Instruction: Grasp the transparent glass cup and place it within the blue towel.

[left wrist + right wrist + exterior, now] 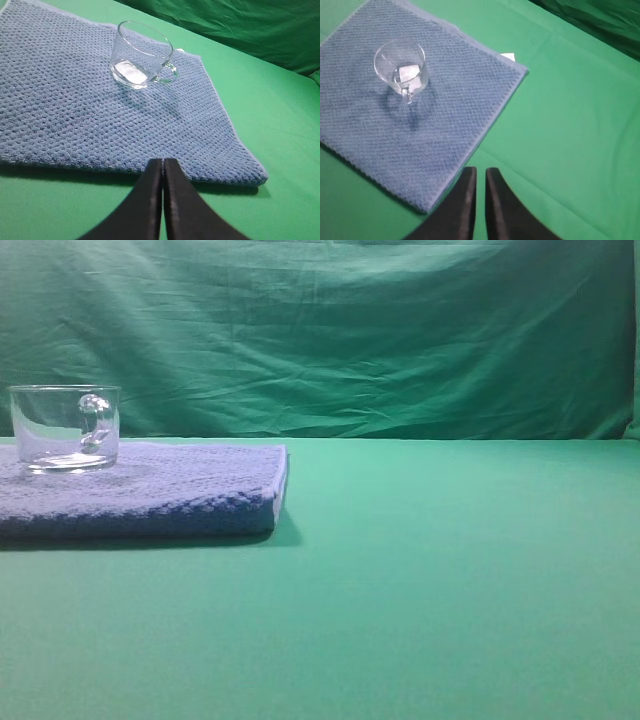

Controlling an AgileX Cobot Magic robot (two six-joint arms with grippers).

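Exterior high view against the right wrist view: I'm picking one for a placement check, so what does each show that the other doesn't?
Only the exterior high view shows the cup's side profile. Only the right wrist view shows the right end effector, nearly shut and holding nothing, plus a white tag at the towel's corner. Both show the transparent glass cup upright on the blue towel, on the green table.

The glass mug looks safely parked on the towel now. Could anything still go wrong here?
Possibly. The clear glass mug stands upright on the soft, nubby blue towel, so a nudge might tip it. The right gripper, nearly closed and empty, hangs over the towel's edge, and the shut left gripper near it too; a careless move could drag the towel.
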